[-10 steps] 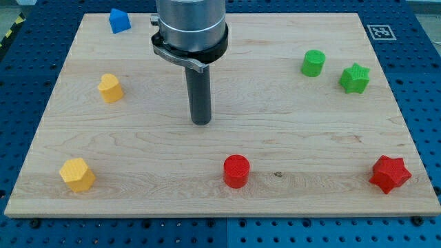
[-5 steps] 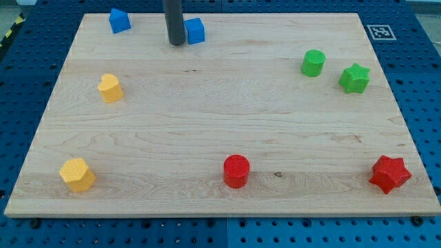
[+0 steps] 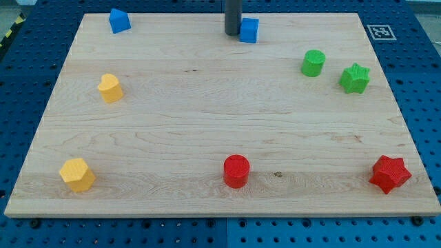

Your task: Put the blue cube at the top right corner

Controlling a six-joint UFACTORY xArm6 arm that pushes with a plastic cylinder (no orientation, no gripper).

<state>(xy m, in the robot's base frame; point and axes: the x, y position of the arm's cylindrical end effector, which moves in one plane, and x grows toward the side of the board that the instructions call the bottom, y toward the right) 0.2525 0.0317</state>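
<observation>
The blue cube sits near the view's top edge of the wooden board, a little right of centre. My tip stands right against the cube's left side. The rod rises out of the view's top. The board's top right corner is well to the right of the cube.
A second blue block lies at the top left. A green cylinder and green star lie at the right. A yellow block, yellow hexagon, red cylinder and red star lie lower down.
My tip went from the board's middle up to the cube's left side, then slid right, pushing the blue cube rightward along the top edge.
</observation>
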